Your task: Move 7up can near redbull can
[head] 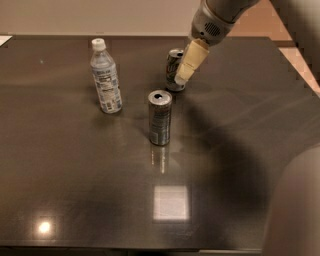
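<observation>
In the camera view, a dark brown, glossy tabletop (70,170) is filling nearly the whole frame, its far edge running along the top under a pale beige wall (100,15). A strip of tan floor (260,22) is showing at the upper right, past the table's corner. The polished surface is catching the room's light: a bright square reflection (171,202) is lying low in the middle of the frame, and a small round glint (44,227) is shining at the lower left. The 7up can (171,64) is standing upright in the upper middle of the frame, towards the far side of the table. The gripper (180,79) is coming down from the upper right on a grey arm (212,22). Its cream-coloured tip is overlapping the right side of the 7up can, and the gripper is wide open, but it is not possible to tell whether it is touching the can. The redbull can (160,119) is standing upright near the centre of the frame, below and slightly left of the 7up can, apart from it. A clear water bottle (106,80) with a white cap is standing upright at the upper left, well apart from both cans. A blurred grey-brown shape (295,210) is covering the lower right corner.
</observation>
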Controlling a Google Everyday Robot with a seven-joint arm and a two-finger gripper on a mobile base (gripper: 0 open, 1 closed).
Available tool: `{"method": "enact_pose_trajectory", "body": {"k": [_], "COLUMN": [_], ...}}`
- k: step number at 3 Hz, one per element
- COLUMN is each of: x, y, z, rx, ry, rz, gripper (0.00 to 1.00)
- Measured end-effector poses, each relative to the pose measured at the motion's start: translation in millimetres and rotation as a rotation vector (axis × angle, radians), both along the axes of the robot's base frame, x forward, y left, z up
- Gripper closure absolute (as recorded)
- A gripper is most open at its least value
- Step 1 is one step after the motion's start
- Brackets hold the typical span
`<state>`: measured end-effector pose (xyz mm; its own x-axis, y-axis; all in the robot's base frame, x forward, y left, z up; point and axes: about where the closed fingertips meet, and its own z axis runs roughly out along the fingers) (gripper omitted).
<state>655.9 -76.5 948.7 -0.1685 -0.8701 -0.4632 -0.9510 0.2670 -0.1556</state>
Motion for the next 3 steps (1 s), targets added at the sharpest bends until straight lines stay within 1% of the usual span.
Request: {"method": "enact_pose_trajectory", "body": {"k": [1,2,3], "x": [27.6,45.6,55.3], "y": [5.9,7.7,7.2], "z": [-5.3,-14.6,-24.2], "rx": [0.033,0.054,0.068], "ry": [0.011,0.039,0.065], "rz": [-0.025,-0.057,-0.085], "gripper": [0.0,0.0,0.0]}}
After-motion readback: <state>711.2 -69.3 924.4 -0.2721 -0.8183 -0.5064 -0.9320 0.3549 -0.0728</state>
